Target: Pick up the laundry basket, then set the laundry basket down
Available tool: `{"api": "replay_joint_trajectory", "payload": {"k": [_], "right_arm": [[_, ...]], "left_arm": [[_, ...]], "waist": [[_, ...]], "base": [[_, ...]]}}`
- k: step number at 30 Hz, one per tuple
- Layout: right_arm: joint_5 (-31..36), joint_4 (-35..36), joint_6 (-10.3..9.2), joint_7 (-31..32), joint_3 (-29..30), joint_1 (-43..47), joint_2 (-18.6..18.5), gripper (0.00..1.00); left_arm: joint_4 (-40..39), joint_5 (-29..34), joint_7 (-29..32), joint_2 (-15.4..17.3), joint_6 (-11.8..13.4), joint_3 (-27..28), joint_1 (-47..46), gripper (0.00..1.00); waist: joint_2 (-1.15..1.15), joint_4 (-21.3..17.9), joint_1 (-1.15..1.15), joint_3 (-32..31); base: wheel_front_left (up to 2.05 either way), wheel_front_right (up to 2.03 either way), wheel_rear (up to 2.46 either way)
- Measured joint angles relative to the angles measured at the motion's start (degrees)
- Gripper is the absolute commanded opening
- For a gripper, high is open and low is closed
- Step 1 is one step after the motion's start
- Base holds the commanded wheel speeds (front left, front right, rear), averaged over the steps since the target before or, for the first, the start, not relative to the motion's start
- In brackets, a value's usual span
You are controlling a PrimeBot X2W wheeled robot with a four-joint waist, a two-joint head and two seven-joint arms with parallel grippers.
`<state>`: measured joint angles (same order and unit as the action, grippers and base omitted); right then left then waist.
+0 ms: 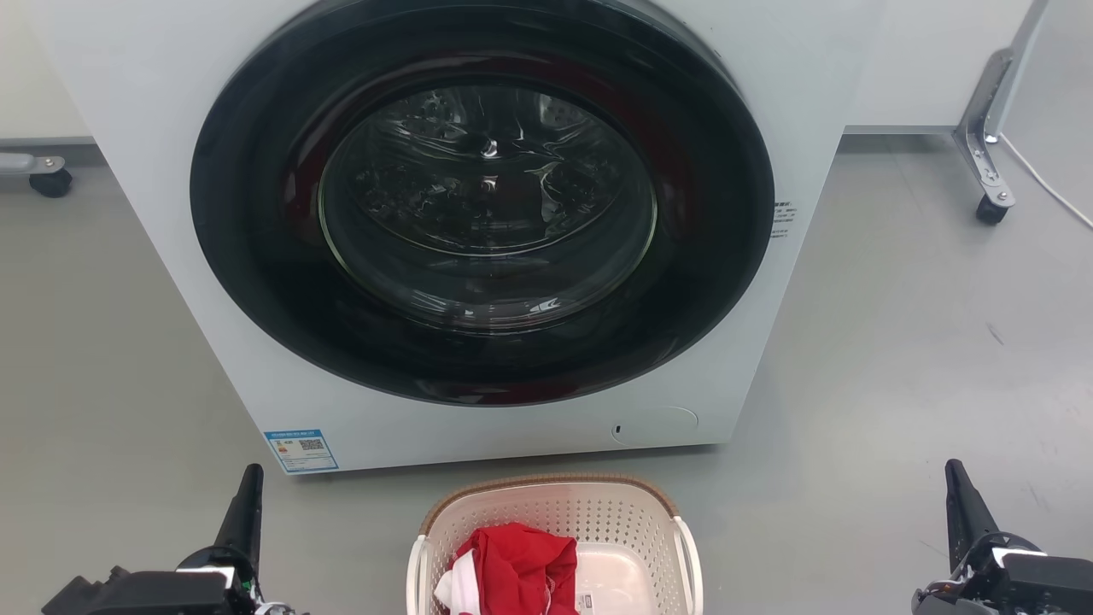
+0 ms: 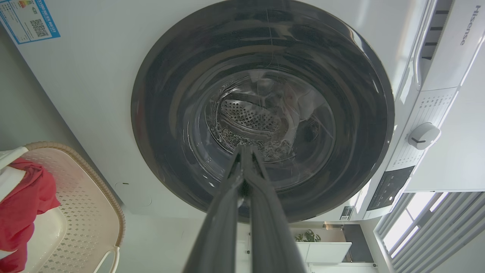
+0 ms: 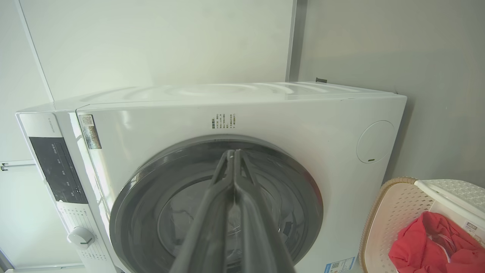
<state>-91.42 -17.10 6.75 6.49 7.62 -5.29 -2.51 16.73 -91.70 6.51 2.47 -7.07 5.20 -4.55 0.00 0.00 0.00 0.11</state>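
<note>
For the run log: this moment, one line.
laundry basket on floor, untouched | red cloth inside | left fingers shut | right fingers shut

Left gripper (image 1: 251,478), right gripper (image 1: 956,478): both low, closed tight, empty, pointing forward.

**White, black and one splash of red**

Both the left tool (image 1: 246,500) and the right tool (image 1: 963,500) are dark charcoal, almost black. Between them, the laundry basket (image 1: 598,512) is cream-white and dotted all over with small perforations. Its rim (image 1: 546,480) is a brown woven pattern and its handles (image 1: 687,555) are white. The cloth (image 1: 521,559) inside is bright red with a bit of white at one edge. Ahead of the tools, the washer (image 1: 154,188) is plain white and its door (image 1: 256,273) is a glossy black ring around smoky glass. Just ahead of the left tool is a blue-bordered label (image 1: 301,450). The floor (image 1: 897,342) is flat grey.
</note>
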Motion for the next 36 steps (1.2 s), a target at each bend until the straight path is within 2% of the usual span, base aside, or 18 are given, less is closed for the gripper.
{"api": "replay_joint_trajectory", "payload": {"k": [36], "right_arm": [[0.0, 0.0, 0.15, 0.0, 0.0, 0.0, 0.0, 0.0]], "left_arm": [[0.1, 0.0, 0.0, 0.0, 0.0, 0.0, 0.0, 0.0]], "waist": [[0.0, 0.0, 0.0, 0.0]], "base": [[0.0, 0.0, 0.0]]}}
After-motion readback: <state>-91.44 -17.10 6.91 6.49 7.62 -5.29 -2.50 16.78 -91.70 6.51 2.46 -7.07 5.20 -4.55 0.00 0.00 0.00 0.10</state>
